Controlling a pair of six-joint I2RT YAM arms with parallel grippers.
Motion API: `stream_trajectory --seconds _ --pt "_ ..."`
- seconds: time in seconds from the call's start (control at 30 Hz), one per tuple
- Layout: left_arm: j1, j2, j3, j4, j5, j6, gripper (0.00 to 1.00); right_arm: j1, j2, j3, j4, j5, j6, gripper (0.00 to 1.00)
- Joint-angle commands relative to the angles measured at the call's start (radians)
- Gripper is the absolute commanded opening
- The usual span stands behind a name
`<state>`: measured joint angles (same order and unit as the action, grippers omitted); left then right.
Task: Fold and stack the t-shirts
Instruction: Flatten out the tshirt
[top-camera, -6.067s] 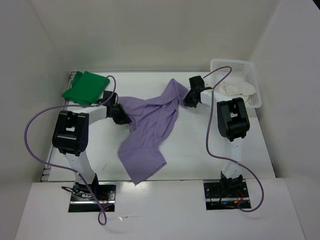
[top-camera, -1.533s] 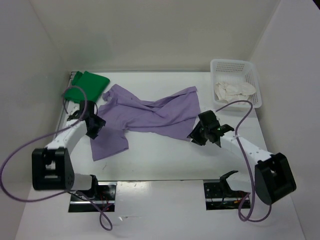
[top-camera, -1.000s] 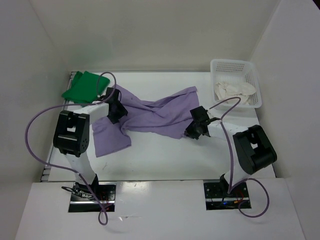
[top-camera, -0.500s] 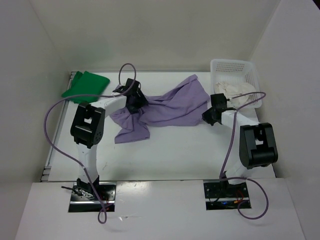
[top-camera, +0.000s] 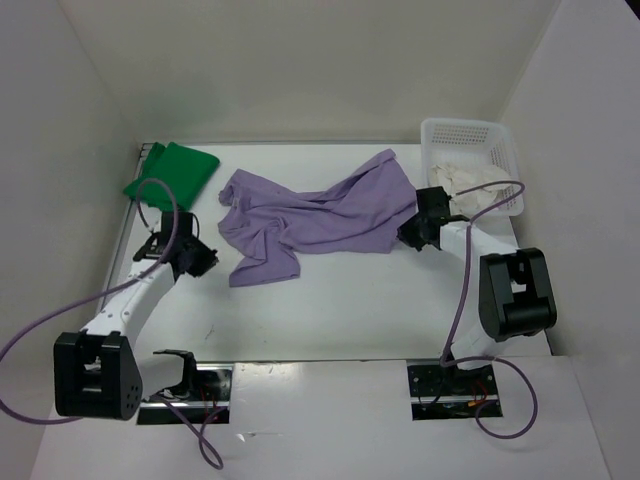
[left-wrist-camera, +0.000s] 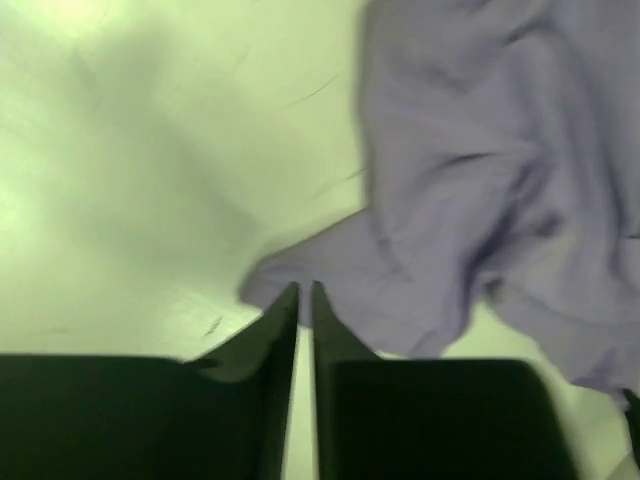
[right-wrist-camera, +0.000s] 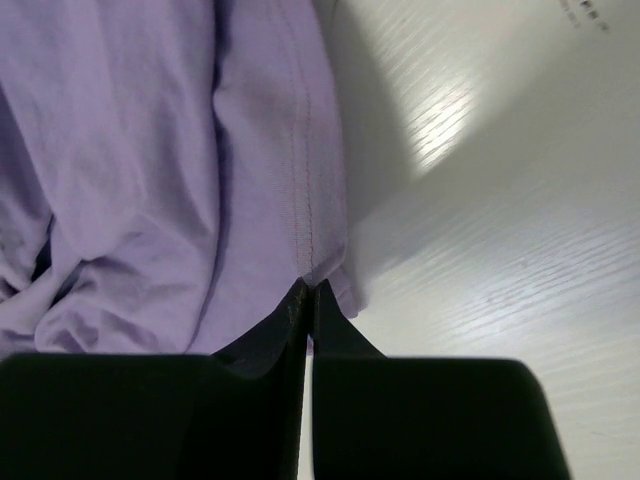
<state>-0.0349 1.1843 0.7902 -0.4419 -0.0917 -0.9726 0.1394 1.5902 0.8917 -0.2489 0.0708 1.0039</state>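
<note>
One shirt folded, two to go.
The green shirt (top-camera: 172, 176) lies folded in the far-left corner. The left gripper (left-wrist-camera: 300, 290) is pressed together, empty, beside the crumpled purple shirt (top-camera: 310, 215) mid-table. The right gripper (right-wrist-camera: 306, 290) pinches its hem. The white shirt (top-camera: 470, 180) lies in the far-right basket (top-camera: 465, 128).

My top camera sits above and behind my two arm bases. It looks down and forward across the whole white table (top-camera: 350, 300) to the far wall, and it is the distant view.

My left wrist camera rides just behind the left gripper (left-wrist-camera: 305, 290). It looks along the black fingers, low over the table, at the near-left flap of the lavender-purple cloth t-shirt (left-wrist-camera: 480, 180); this picture is blurred.

My right wrist camera looks past the right gripper (right-wrist-camera: 307, 288), closer still, at that shirt's stitched right hem.

All three views share the shirt and the tabletop.
</note>
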Motion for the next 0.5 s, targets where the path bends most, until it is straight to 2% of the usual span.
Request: stream_trajectory --seconds 0.0,0.07,0.13,0.23,0.27,0.47 --pt "0.01 0.009 -0.117 -0.023 0.072 -0.064 0.22 0.023 -0.053 0.018 0.011 -0.005 -0.01 0.01" --pt "0.01 0.02 -0.155 0.006 0.072 -0.08 0.39 0.023 -0.053 0.018 0.011 -0.016 -0.01 0.01" --pt "0.01 0.02 -0.187 0.06 0.081 -0.08 0.48 0.032 -0.067 0.009 0.011 -0.016 -0.01 0.01" --pt "0.01 0.02 -0.25 0.123 0.125 -0.08 0.53 0.032 -0.078 0.0 0.011 -0.016 -0.01 0.01" --pt "0.01 0.02 -0.27 0.144 0.135 -0.08 0.57 0.041 -0.078 0.0 0.02 -0.025 -0.01 0.01" --pt "0.01 0.009 -0.307 0.209 0.124 -0.054 0.58 0.074 -0.078 -0.011 0.02 -0.025 -0.01 0.01"
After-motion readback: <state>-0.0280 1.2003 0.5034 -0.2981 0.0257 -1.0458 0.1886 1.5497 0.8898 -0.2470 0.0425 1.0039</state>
